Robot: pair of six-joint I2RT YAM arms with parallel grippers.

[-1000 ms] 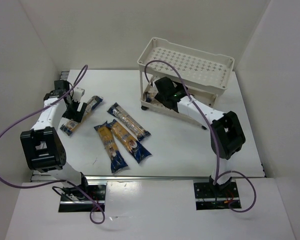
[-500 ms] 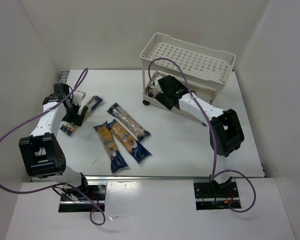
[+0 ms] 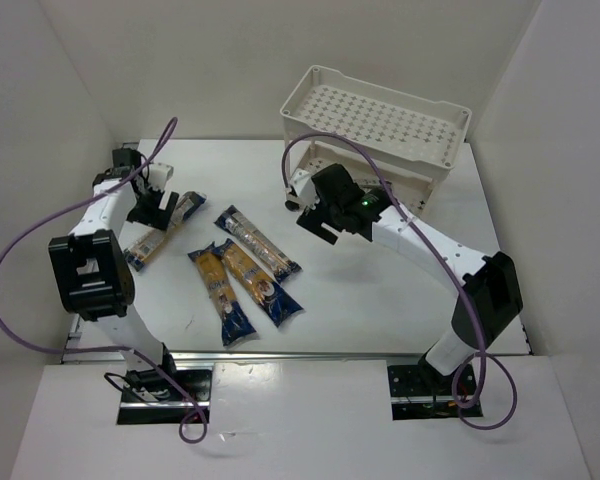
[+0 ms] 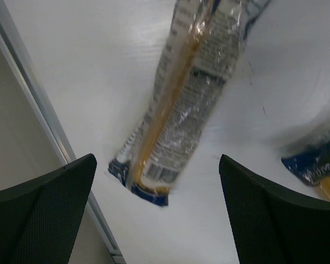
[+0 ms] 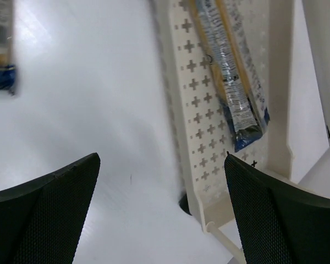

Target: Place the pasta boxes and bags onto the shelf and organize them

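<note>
Right gripper has backed off the shelf, jaws spread, empty; left gripper, spread too, straddles the left-edge packet crosswise.

The clear plastic, dark-blue-ended spaghetti packet runs off the left wrist view's top edge, a second blue-and-yellow packet at its right edge is blurred and cropped, and the long clear-wrapped packet on the cream-white perforated cart tray leaves the right wrist view's top.
</note>
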